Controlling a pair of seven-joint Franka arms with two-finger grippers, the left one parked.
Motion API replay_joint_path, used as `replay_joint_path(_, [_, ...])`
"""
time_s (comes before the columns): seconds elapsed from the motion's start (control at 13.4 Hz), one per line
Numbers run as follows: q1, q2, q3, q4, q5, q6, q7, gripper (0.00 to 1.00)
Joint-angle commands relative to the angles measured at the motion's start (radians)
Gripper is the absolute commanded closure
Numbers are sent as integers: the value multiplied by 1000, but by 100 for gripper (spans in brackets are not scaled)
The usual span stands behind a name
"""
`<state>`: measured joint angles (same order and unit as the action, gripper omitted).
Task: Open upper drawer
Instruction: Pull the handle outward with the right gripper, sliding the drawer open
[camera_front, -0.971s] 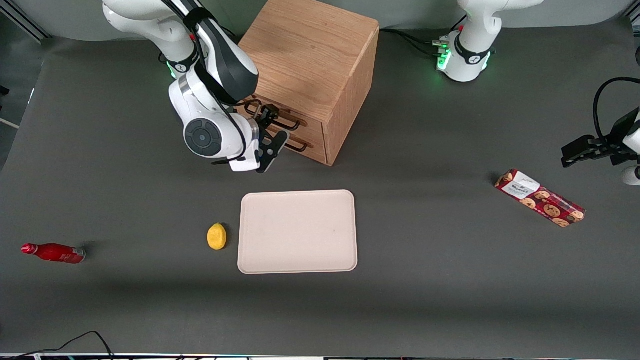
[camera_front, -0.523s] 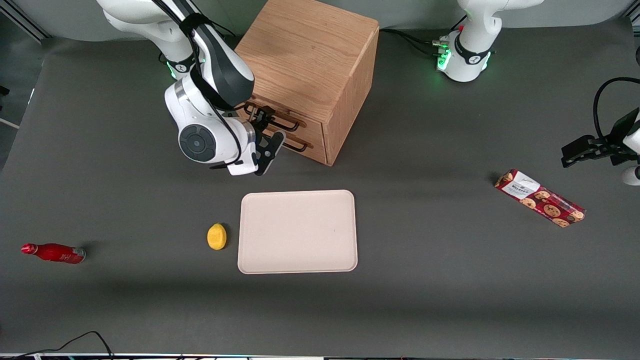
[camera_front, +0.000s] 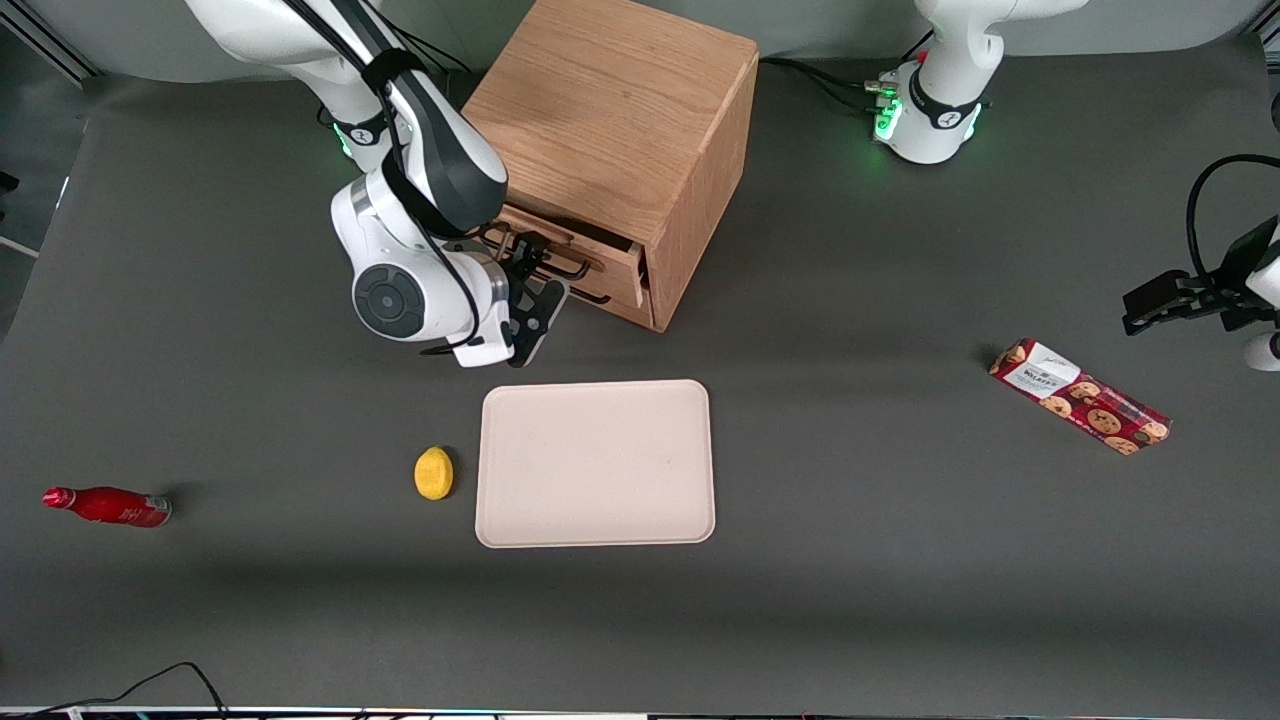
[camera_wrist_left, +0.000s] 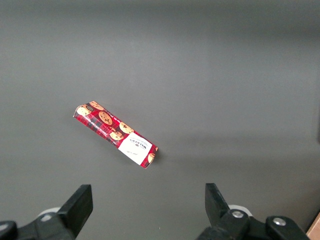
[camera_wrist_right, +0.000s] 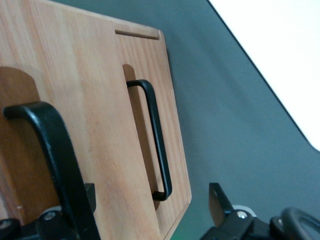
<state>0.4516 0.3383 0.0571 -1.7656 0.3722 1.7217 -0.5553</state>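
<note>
hooking the thin dark handle between its jaws, the gripper sat at the front of the cabinet on the table, open around that bar so a pull slid the upper drawer, which stood slightly out above the lower drawer.

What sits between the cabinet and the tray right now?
Front view: the gripper hangs there at the upper drawer, pulled slightly out of the cabinet. Nearer the camera, only bare table before the tray.
</note>
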Motion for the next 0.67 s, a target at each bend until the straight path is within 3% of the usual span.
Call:
replay_joint_path(0.0, [-21, 21, 10, 46, 5, -4, -32, 0])
replay_joint_path(0.45, [-67, 85, 10, 129, 2, -7, -83, 0])
replay_joint_path(0.6, [-70, 103, 10, 153, -38, -7, -83, 0])
